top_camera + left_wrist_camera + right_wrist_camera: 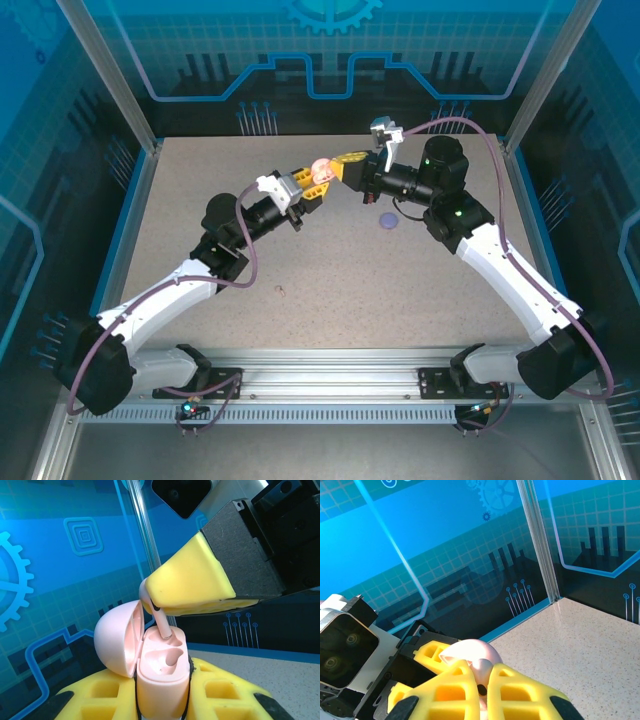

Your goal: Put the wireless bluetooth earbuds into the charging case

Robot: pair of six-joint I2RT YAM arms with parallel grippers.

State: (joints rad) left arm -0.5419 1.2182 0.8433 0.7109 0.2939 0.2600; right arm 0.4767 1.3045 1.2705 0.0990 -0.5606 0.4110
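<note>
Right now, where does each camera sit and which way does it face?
Top external: above, behind the robot, looking down at the table; both arms show.
Left wrist: looks along the left gripper at the open pink case it holds.
Right wrist: looks past the right gripper, shut on a pink earbud, toward the left wall.
Wrist views share the pink case.

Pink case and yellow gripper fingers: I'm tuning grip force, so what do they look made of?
Case: likely hard moulded plastic with a smooth satin finish, given the soft highlights on its lid. Fingers: probably matte plastic, perhaps printed, given the dull surface and open lattice pockets.
</note>
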